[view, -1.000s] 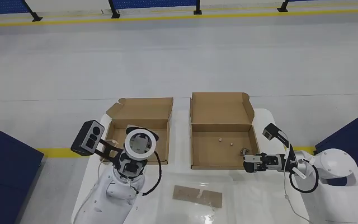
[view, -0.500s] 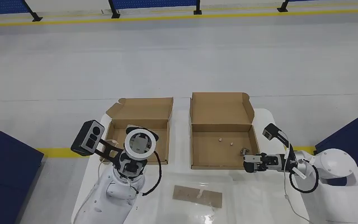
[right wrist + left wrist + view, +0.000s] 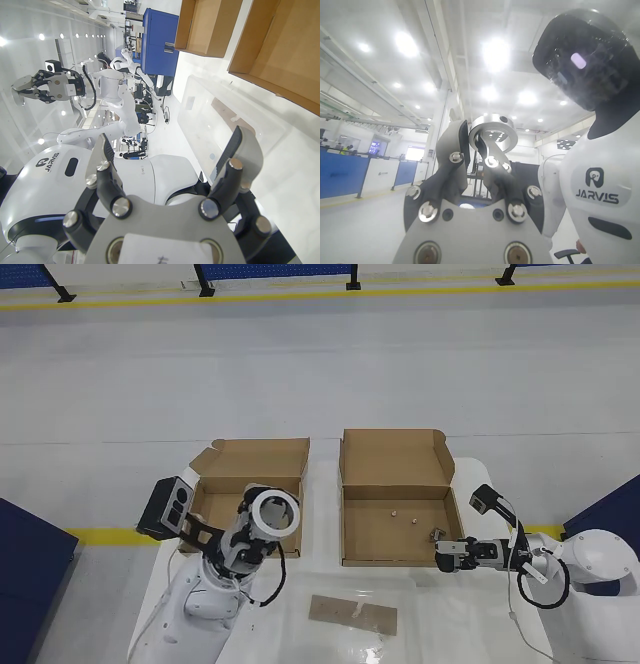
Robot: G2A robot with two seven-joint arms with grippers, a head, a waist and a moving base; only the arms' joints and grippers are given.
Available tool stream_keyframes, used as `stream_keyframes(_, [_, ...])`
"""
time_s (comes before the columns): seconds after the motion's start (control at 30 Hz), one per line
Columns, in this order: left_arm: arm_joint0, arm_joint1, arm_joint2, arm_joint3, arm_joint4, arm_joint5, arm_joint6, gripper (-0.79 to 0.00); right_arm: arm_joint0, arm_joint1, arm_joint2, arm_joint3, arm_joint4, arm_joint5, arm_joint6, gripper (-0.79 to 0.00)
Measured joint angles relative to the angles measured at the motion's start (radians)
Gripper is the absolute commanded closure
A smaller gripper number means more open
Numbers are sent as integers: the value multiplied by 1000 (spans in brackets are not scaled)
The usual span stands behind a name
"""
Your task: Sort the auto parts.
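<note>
While the left end effector point(image 3: 473, 140) points up toward the ceiling, we see it pinching a shiny silver metal ring point(image 3: 495, 119) by its band. One finger presses the outside of the ring and the other passes through its hole. From the top view, we find that ring raised in the air above the near right part of the left open brown cardboard box point(image 3: 250, 459).

We see the right end effector point(image 3: 170, 150) spread wide and holding nothing. It hangs well above the white table point(image 3: 430, 599), just beside the near right corner of the right open brown cardboard box point(image 3: 375, 536). On that box's floor we count a small pale piece point(image 3: 394, 512), a second pale piece point(image 3: 414, 520) near it, and a darker piece point(image 3: 437, 533) close to the near right corner; all are too small for us to identify.

Nearer the robot, a flat brown cardboard strip point(image 3: 352, 614) shows through a clear plastic tray point(image 3: 200, 117) on the table. We cannot tell whether it lies inside or beneath.
</note>
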State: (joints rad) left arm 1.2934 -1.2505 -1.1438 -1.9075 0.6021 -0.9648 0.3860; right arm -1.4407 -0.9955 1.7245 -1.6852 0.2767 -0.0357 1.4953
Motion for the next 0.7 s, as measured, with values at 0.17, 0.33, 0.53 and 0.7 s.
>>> stream_keyframes(0.17, [13, 1, -29, 44, 39, -18, -18, 0, 0, 0, 0, 0, 0, 0, 0, -785])
stream_keyframes(0.33, [18, 1, -38, 58, 36, -27, -19, 0, 0, 0, 0, 0, 0, 0, 0, -785])
stream_keyframes(0.53, [20, 2, -43, 49, 55, -9, -43, 0, 0, 0, 0, 0, 0, 0, 0, -785])
stream_keyframes(0.7, [38, 9, -66, 76, 118, 22, -146, 0, 0, 0, 0, 0, 0, 0, 0, -785])
